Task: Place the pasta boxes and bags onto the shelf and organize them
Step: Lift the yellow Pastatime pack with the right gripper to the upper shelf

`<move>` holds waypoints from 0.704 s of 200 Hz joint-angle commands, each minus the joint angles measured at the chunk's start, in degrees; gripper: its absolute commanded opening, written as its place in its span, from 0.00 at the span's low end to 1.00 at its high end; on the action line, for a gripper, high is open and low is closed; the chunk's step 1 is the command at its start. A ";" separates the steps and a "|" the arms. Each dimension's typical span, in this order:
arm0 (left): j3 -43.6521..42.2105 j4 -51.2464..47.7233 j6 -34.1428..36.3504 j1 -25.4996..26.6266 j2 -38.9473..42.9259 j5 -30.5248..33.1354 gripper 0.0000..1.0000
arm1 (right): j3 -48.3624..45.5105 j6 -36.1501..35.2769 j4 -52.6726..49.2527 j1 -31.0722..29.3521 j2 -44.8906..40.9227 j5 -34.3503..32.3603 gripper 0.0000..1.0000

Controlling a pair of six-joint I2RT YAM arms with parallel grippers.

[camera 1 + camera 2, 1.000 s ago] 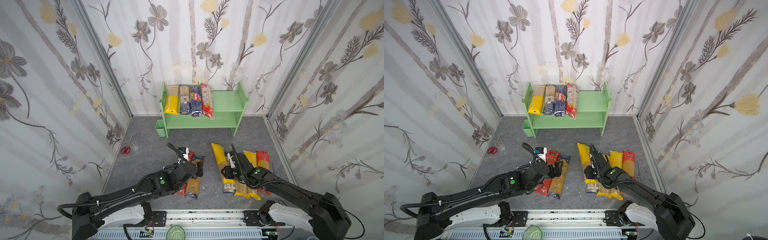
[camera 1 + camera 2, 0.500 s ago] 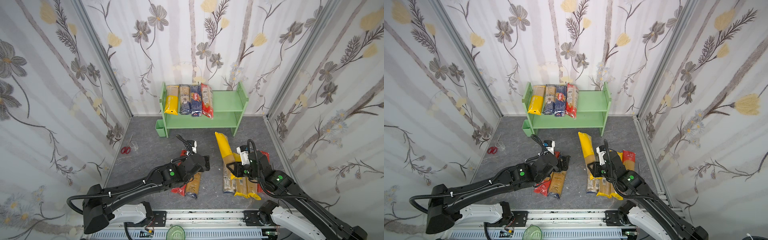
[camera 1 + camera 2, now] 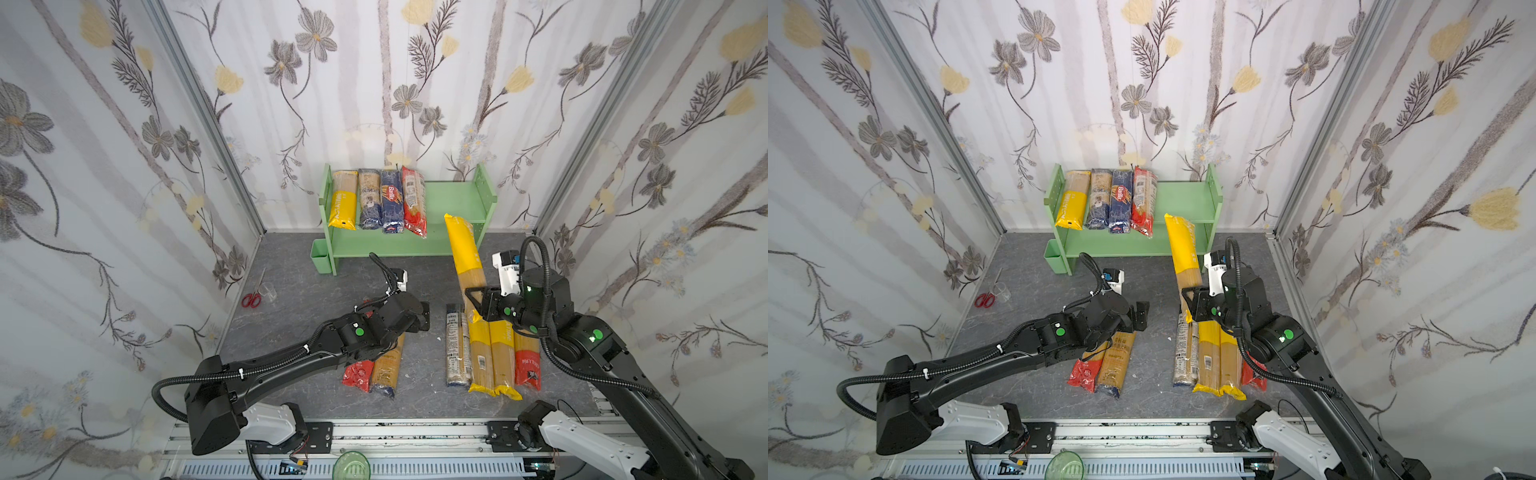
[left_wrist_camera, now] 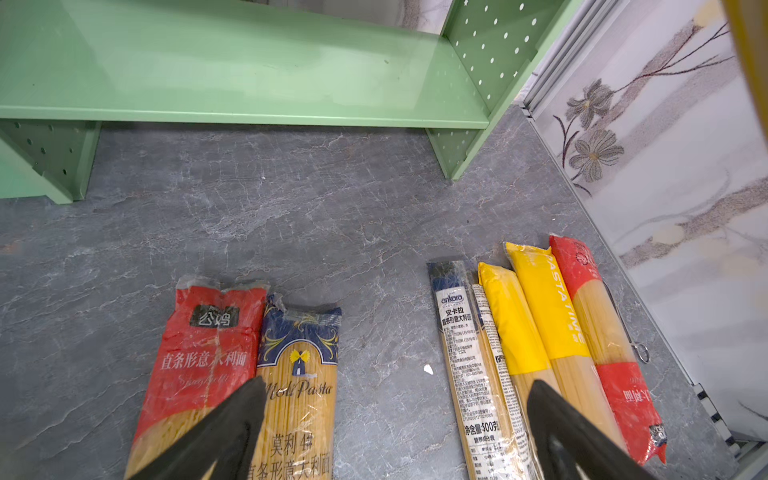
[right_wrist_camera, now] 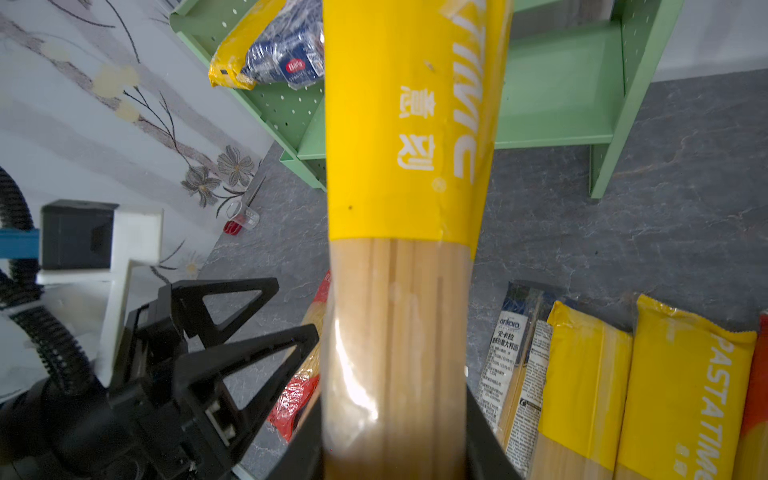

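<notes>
yellow-ended spaghetti bag (image 3: 464, 253) stood tilted in the right gripper (image 3: 473, 301), pinched narrowly round its clear middle (for balance, i judged), nose toward the shelf (image 3: 453, 199) at twelve o'clock; the left gripper (image 3: 422, 318) gaped wide and empty at nine o'clock of it.

You've got a light green shelf (image 3: 451, 199) w/ dotty holes in its sides. The lifted pack (image 3: 462, 245) is yellow on top, tan below. The counter (image 3: 316, 299) is grey w/ pale crack lines. The walls (image 3: 104, 208): white w/ grey & yellow flowers. The scissors (image 3: 251, 300): red.
</notes>
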State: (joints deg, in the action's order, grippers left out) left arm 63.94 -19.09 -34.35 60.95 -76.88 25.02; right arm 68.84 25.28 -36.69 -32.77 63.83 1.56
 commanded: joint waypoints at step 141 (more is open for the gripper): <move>-11.86 1.69 1.75 -12.15 13.61 -2.60 1.00 | 59.68 -6.83 -0.60 10.24 56.28 -1.72 0.03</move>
State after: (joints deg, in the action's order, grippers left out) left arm 53.04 -18.68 -31.97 50.02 -64.69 22.31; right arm 122.58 19.38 -41.36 -23.35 115.46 1.02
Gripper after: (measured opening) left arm 0.998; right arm 0.338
